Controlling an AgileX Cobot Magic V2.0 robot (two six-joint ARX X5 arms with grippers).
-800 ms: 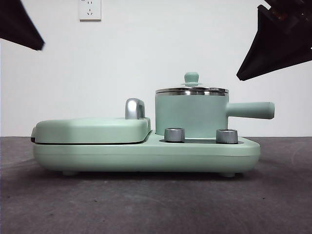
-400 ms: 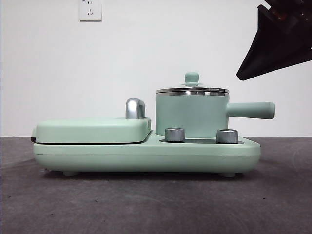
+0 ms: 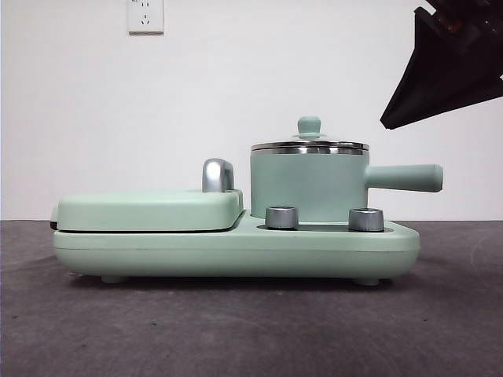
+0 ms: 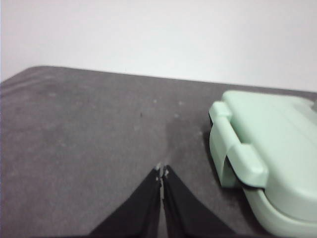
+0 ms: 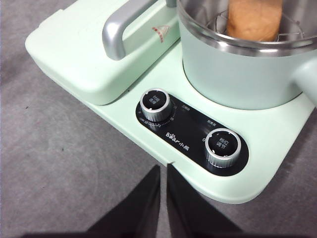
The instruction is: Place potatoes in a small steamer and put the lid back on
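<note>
Front view is showing the lid sitting on the small steamer, mint knob upright, steel rims meeting all round as far as this level angle lets me judge. Right wrist view is showing the potato standing inside the pot, its orange-brown top near the rim; glass over it is hard to make out there. The steamer is sitting on the mint cooker base, beside the closed griddle, toward the middle of the desk.

Right gripper is hanging clenched and empty above the desk's front edge, just short of the two control dials. Left gripper is also pinched closed on nothing, off past the griddle's end, waiting.

Risks as I judge them: the tall potato may be propping the lid, leaving it tilted; a careless arm swing could catch the long side handle and skew pot and lid.
</note>
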